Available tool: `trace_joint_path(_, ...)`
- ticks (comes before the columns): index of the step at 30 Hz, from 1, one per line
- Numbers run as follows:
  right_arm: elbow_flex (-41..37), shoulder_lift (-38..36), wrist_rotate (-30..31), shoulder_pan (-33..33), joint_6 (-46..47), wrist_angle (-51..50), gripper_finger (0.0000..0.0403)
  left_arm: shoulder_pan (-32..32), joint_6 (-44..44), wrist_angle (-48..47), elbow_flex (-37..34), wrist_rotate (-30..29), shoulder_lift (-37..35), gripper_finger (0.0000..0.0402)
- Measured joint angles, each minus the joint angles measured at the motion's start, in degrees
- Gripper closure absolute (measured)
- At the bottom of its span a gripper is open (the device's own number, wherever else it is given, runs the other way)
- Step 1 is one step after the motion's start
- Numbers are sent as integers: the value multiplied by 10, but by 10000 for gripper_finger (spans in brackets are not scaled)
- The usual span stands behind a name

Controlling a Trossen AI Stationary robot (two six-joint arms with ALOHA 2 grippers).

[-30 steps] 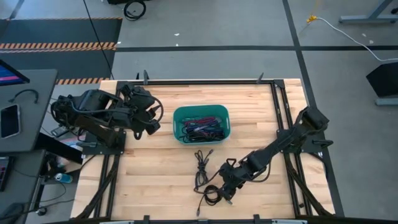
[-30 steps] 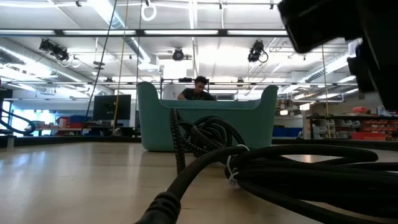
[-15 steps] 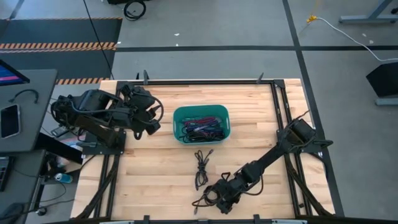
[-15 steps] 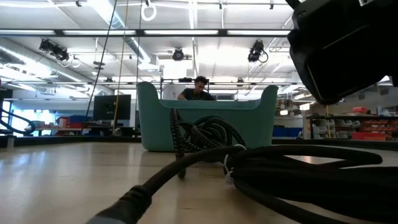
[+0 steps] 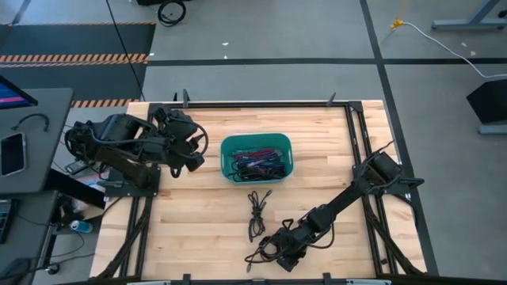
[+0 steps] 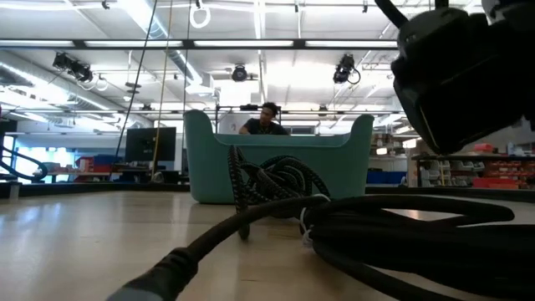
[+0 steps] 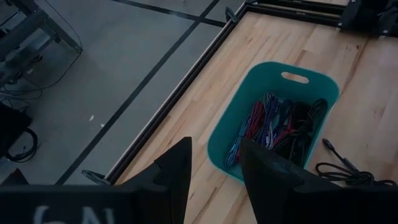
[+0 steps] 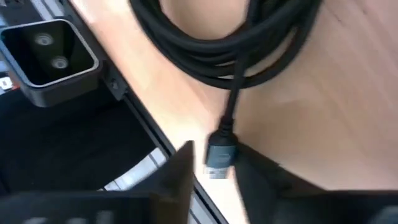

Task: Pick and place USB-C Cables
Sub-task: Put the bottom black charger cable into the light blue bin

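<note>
Right gripper [image 5: 279, 255] lower over coiled cable [image 5: 265, 249]

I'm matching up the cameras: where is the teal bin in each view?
High: teal bin, table centre.
Low: middle, behind black cable coils.
Left wrist: right of centre, holding cables.
Right wrist: not in it.
Shared landmark: the wooden table.

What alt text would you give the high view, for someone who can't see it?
The right gripper is low over a coiled black cable at the table's near edge. Another black cable lies before a teal bin of cables; the left gripper waits beside it.
</note>
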Motion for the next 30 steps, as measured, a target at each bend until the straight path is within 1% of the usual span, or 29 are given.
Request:
trace_joint_path(3,0,1,-3,0,0,0,350,0,0,0,0,0,0,260)
trace_joint_path(10,0,1,-4,0,2,2,353,0,0,0,0,0,0,260)
trace_joint_path(13,-1,2,-3,0,3,0,377,0,0,0,0,0,0,260)
trace_joint_path(16,-1,2,-1,0,0,5,379,0,0,0,0,0,0,260)
trace_joint_path(19,-1,3,-3,-4,2,6,357,0,0,0,0,0,0,260)
trace_joint_path(26,0,2,-5,-9,-17,9,269,0,0,0,0,0,0,260)
trace_joint_path(30,0,2,-20,-18,-36,9,240,0,0,0,0,0,0,260)
